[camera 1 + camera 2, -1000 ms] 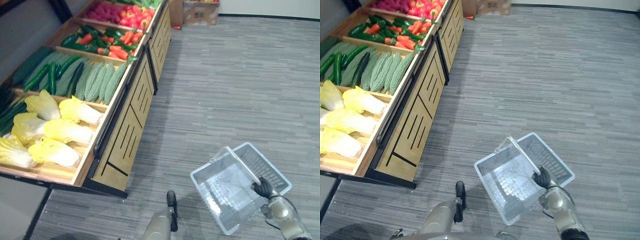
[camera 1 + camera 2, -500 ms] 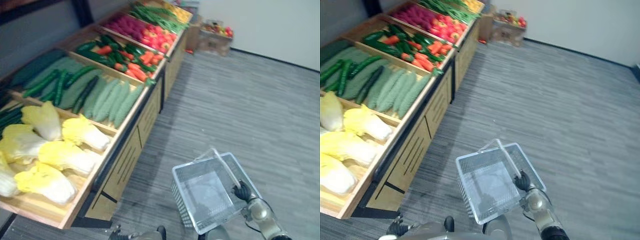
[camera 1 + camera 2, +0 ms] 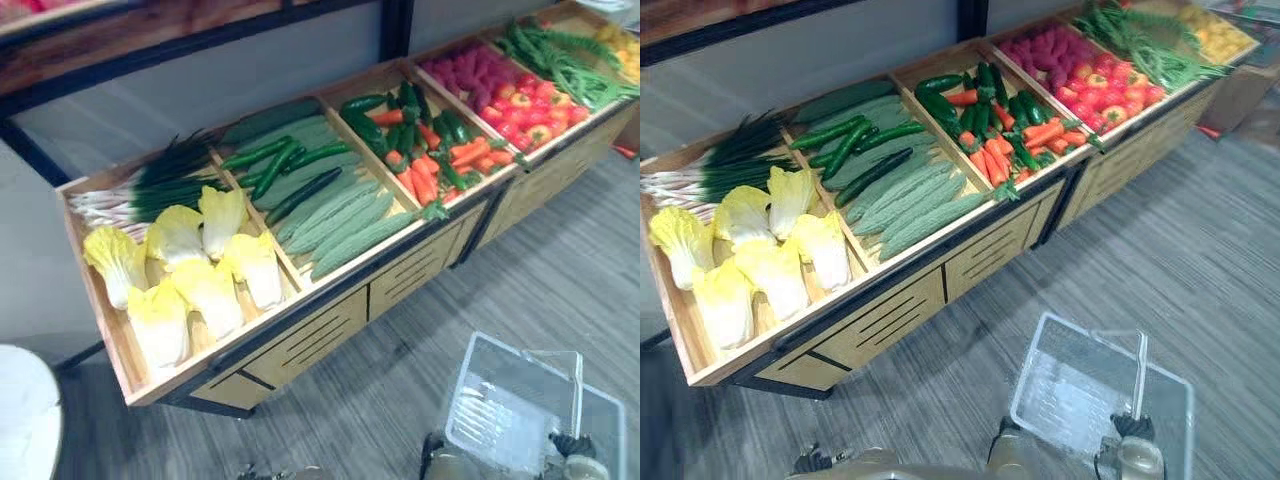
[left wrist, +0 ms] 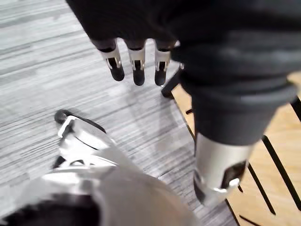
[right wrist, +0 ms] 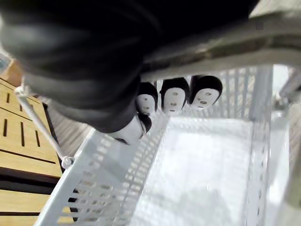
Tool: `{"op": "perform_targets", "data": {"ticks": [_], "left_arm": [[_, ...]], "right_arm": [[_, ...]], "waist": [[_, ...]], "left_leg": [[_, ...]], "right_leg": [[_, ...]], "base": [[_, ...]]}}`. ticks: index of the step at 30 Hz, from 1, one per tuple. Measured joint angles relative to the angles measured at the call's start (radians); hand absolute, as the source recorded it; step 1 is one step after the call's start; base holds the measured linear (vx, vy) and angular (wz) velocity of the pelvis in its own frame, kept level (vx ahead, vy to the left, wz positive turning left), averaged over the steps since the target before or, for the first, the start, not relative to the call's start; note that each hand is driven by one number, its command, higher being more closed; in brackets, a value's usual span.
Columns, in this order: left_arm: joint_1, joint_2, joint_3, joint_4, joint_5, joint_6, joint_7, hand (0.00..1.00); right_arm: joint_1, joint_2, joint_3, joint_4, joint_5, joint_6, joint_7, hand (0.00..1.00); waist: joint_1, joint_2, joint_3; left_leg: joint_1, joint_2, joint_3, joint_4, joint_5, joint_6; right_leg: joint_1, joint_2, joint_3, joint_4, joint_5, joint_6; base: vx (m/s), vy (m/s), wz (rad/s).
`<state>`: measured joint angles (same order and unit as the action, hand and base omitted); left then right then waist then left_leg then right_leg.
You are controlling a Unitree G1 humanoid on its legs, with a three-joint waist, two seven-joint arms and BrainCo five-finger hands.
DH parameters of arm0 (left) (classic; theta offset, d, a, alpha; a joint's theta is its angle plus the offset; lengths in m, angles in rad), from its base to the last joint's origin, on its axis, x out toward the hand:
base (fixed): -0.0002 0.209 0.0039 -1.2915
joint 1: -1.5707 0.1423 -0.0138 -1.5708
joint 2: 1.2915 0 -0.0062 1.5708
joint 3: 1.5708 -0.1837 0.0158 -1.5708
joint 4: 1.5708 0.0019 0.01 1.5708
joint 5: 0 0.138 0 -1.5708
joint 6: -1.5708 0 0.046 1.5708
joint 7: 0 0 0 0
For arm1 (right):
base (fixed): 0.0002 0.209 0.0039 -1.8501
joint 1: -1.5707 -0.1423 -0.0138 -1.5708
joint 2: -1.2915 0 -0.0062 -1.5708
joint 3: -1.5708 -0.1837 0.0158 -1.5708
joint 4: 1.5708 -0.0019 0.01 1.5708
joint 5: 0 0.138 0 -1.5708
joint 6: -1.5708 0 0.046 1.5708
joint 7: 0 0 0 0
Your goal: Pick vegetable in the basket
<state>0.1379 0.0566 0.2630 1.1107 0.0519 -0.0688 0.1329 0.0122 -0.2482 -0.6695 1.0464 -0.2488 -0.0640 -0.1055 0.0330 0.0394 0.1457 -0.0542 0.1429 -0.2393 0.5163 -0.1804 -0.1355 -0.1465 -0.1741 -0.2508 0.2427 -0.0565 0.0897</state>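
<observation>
Your right hand (image 5: 174,96) is clamped on the handle (image 3: 1139,370) of the basket (image 3: 1070,390) at 5 o'clock. Left hand (image 4: 137,56) dangles loose. Veg stand (image 3: 890,315) runs 9 to 1 o'clock.

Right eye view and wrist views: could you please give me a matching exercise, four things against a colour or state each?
Things:
1. cabbages
2. carrots
3. basket
4. left hand

Colours or states:
A. orange
B. open, fingers straight
C. pale yellow
D. empty, its handle held in the right hand

Pairs: 1-C, 2-A, 3-D, 4-B.
</observation>
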Motion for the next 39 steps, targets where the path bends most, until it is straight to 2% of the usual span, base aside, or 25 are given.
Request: {"op": "perform_targets", "data": {"ticks": [1, 2, 3, 4, 6, 10, 13, 17, 22, 25, 26, 27, 29, 30, 31, 32, 33, 35, 37, 39], "left_arm": [[0.007, -0.007, 0.007, -0.001, -0.009, 0.002, 0.000, 0.00], [0.008, -0.009, 0.011, -0.003, -0.009, 0.002, 0.000, 0.00], [0.013, -0.009, 0.012, -0.010, -0.009, 0.000, -0.001, 0.00], [0.015, -0.011, 0.017, -0.015, -0.009, -0.002, -0.002, 0.00], [0.014, -0.012, 0.020, -0.014, -0.007, -0.005, -0.009, 0.00], [0.003, -0.009, 0.027, -0.016, -0.006, -0.005, -0.027, 0.00], [0.001, -0.006, 0.042, -0.018, -0.005, -0.005, -0.026, 0.00], [0.003, -0.009, 0.041, -0.018, 0.000, -0.005, -0.024, 0.00], [0.003, -0.021, 0.040, -0.015, 0.000, -0.005, -0.024, 0.00], [0.002, -0.013, 0.036, -0.015, 0.002, -0.005, -0.024, 0.00], [0.002, -0.009, 0.029, -0.014, 0.006, -0.005, -0.024, 0.00], [0.002, 0.004, 0.005, -0.014, 0.010, -0.006, -0.024, 0.00], [0.001, 0.019, -0.023, -0.012, 0.010, -0.006, -0.023, 0.00], [0.004, 0.024, -0.039, -0.012, 0.009, -0.006, -0.024, 0.00], [0.005, 0.030, -0.046, -0.013, 0.009, -0.006, -0.024, 0.00], [0.006, 0.033, -0.051, -0.014, 0.009, -0.006, -0.024, 0.00], [0.006, 0.043, -0.061, -0.018, 0.009, -0.006, -0.024, 0.00], [0.001, 0.064, -0.062, -0.032, 0.009, -0.007, -0.023, 0.00], [-0.022, 0.076, -0.052, -0.040, 0.009, -0.008, -0.021, 0.00], [-0.049, 0.081, -0.010, -0.048, 0.009, -0.009, -0.019, 0.00]], "right_arm": [[0.014, 0.001, -0.022, 0.011, 0.018, 0.000, 0.000, 1.00], [0.016, -0.002, -0.032, 0.021, 0.024, 0.001, 0.000, 1.00], [0.014, -0.011, -0.044, 0.038, 0.034, 0.009, 0.000, 1.00], [0.008, -0.011, -0.054, 0.043, 0.034, 0.010, 0.000, 1.00], [0.000, -0.010, -0.074, 0.054, 0.035, 0.010, 0.001, 1.00], [-0.001, -0.004, -0.116, 0.080, 0.054, 0.011, 0.002, 1.00], [-0.018, 0.013, -0.110, 0.106, 0.054, 0.011, 0.004, 1.00], [-0.044, 0.046, -0.076, 0.108, 0.053, 0.010, 0.011, 1.00], [-0.059, 0.070, -0.037, 0.102, 0.053, 0.010, 0.017, 1.00], [-0.060, 0.096, -0.014, 0.091, 0.053, 0.009, 0.021, 1.00], [-0.059, 0.097, -0.008, 0.083, 0.052, 0.007, 0.021, 1.00], [-0.058, 0.096, 0.010, 0.066, 0.052, 0.007, 0.021, 1.00], [-0.059, 0.097, 0.013, 0.066, 0.053, 0.008, 0.021, 1.00], [-0.064, 0.097, 0.019, 0.066, 0.053, 0.006, 0.021, 1.00], [-0.076, 0.096, 0.021, 0.064, 0.053, 0.002, 0.020, 1.00], [-0.081, 0.096, 0.021, 0.066, 0.053, 0.002, 0.019, 1.00], [-0.084, 0.098, 0.022, 0.069, 0.053, 0.001, 0.020, 1.00], [-0.072, 0.109, 0.022, 0.074, 0.053, 0.001, 0.022, 1.00], [-0.072, 0.109, 0.008, 0.091, 0.055, 0.000, 0.022, 1.00], [-0.069, 0.110, -0.031, 0.108, 0.063, 0.000, 0.022, 1.00]], "waist": [[-0.001, 0.000, 0.000], [-0.001, 0.000, 0.000], [-0.002, 0.001, 0.000], [-0.003, 0.002, 0.000], [-0.007, 0.004, -0.001], [-0.035, 0.020, 0.001], [-0.028, 0.003, 0.012], [-0.027, 0.008, 0.012], [-0.027, 0.021, 0.017], [-0.022, 0.007, 0.024], [-0.025, 0.004, 0.024], [-0.026, -0.009, 0.025], [-0.029, -0.023, 0.032], [-0.025, -0.027, 0.032], [-0.025, -0.032, 0.035], [-0.025, -0.035, 0.036], [-0.026, -0.032, 0.036], [-0.029, -0.041, 0.041], [-0.028, -0.056, 0.048], [-0.029, -0.065, 0.047]], "left_leg": [[-0.025, 0.028, 0.129, 0.051, 0.002, -0.001], [-0.033, 0.040, 0.190, 0.059, 0.003, 0.001], [-0.046, 0.059, 0.329, 0.031, 0.018, 0.020], [-0.050, 0.061, 0.393, -0.015, 0.044, 0.039], [-0.038, 0.060, 0.507, -0.169, 0.109, 0.052], [-0.020, 0.015, 0.590, -0.394, 0.162, 0.060], [0.007, -0.026, 0.583, -0.474, 0.216, 0.059], [0.017, -0.047, 0.580, -0.531, 0.256, 0.052], [0.029, -0.047, 0.581, -0.598, 0.261, 0.054], [0.042, -0.056, 0.580, -0.612, 0.251, 0.071], [0.044, -0.064, 0.578, -0.612, 0.239, 0.087], [0.051, -0.086, 0.579, -0.614, 0.222, 0.106], [0.072, -0.102, 0.583, -0.618, 0.205, 0.113], [0.079, -0.108, 0.584, -0.618, 0.195, 0.121], [0.094, -0.110, 0.584, -0.617, 0.186, 0.125], [0.100, -0.109, 0.582, -0.617, 0.181, 0.126], [0.120, -0.103, 0.569, -0.614, 0.175, 0.136], [0.122, -0.084, 0.541, -0.610, 0.183, 0.146], [0.115, -0.060, 0.517, -0.591, 0.183, 0.143], [0.107, -0.052, 0.496, -0.575, 0.177, 0.132]], "right_leg": [[0.070, -0.001, -0.046, -0.045, -0.001, -0.007], [0.100, -0.001, -0.068, -0.069, -0.001, -0.009], [0.138, 0.000, -0.108, -0.113, 0.002, -0.013], [0.147, 0.001, -0.127, -0.129, 0.002, -0.013], [0.151, 0.003, -0.173, -0.156, 0.002, -0.011], [0.167, -0.006, -0.305, -0.211, 0.036, 0.014], [0.216, -0.017, -0.366, -0.255, 0.054, 0.028], [0.225, -0.026, -0.404, -0.260, 0.057, 0.032], [0.219, -0.016, -0.427, -0.255, 0.057, 0.033], [0.217, -0.033, -0.435, -0.220, 0.043, 0.041], [0.207, -0.054, -0.438, -0.179, 0.019, 0.048], [0.184, -0.108, -0.438, -0.086, -0.021, 0.063], [0.177, -0.154, -0.433, 0.002, -0.036, 0.073], [0.145, -0.185, -0.417, 0.099, -0.029, 0.064], [0.105, -0.213, -0.376, 0.196, -0.006, 0.029], [0.085, -0.218, -0.341, 0.238, 0.009, 0.007], [0.051, -0.216, -0.266, 0.294, 0.026, -0.003], [0.041, -0.168, -0.191, 0.267, -0.019, 0.010], [0.040, -0.110, -0.167, 0.164, -0.028, 0.011], [0.046, -0.070, -0.116, 0.017, 0.005, 0.042]], "base": [[0.26, -0.418, 1.00], [0.19, -0.335, 0.91], [0.08, -0.170, 0.69], [0.05, -0.125, 0.61], [0.03, -0.031, 0.57], [0.05, 0.081, 0.98], [0.01, 0.064, 0.70], [-0.03, 0.041, 0.29], [-0.06, 0.038, 0.13], [0.00, 0.057, 0.07], [0.02, 0.107, 0.17], [0.05, 0.141, 0.23], [0.06, 0.110, 0.13], [0.08, 0.140, -0.02], [0.10, 0.147, -0.05], [0.16, 0.155, 0.02], [0.20, 0.073, 0.21], [0.19, 0.026, 0.37], [0.19, -0.052, 0.42], [0.16, -0.078, 0.42]]}}
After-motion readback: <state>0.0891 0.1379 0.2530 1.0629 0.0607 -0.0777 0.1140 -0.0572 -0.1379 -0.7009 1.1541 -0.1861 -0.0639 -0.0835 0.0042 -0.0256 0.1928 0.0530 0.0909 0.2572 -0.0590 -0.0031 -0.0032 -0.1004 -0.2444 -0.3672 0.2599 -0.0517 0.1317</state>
